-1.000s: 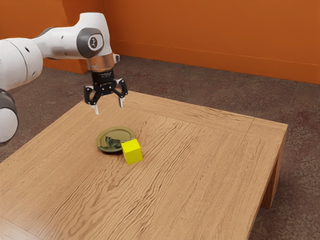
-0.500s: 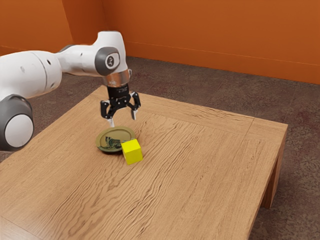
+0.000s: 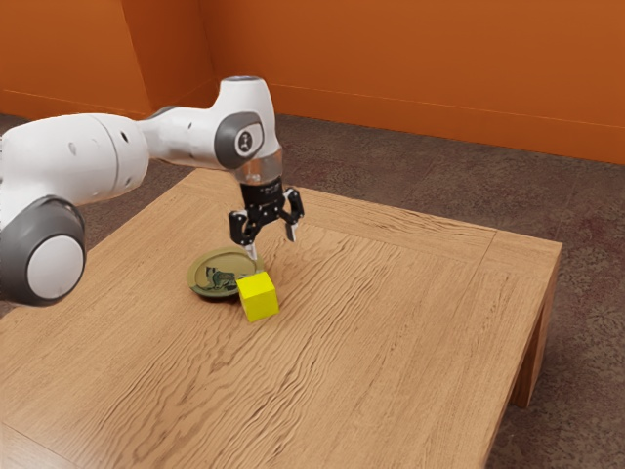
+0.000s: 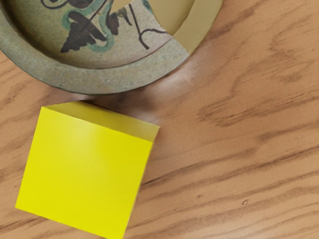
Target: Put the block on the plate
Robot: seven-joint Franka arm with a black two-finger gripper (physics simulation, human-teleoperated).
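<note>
Yellow block (image 3: 259, 296): sitting on the wooden surface (image 3: 391, 332), just beside the plate (image 4: 89, 82) and not on it; lying too near the rim for telling contact from a slim gap.
Block's feel: probably handling as light and stiff, hardly giving under a squeeze; not looking fragile.
Yellow faces: looking smooth and faintly glossy, so possibly slipping under a loose or off-centre pinch.
Best hold: calling for a centred, level grasp at mid-height on the two opposite upright sides running away from the plate, keeping the jaws out of the tight space by the rim.
Patterned plate: resting face up on the surface, showing dark leafy shapes inside a raised rim; likely nudging or tipping if struck by the block on a low carry, so calling for a clear lift first, then a gentle lowering onto the middle.
Black gripper (image 3: 272, 247): hanging above the surface near block and plate, pointing downward, jaws parted and grasping nothing; probably needing a small turn for squaring up to the block before descending.
White arm (image 3: 73, 156): reaching in from the exterior view's left.
Backdrop: spreading out as dark floor (image 3: 586, 205) and orange wall (image 3: 410, 68).
</note>
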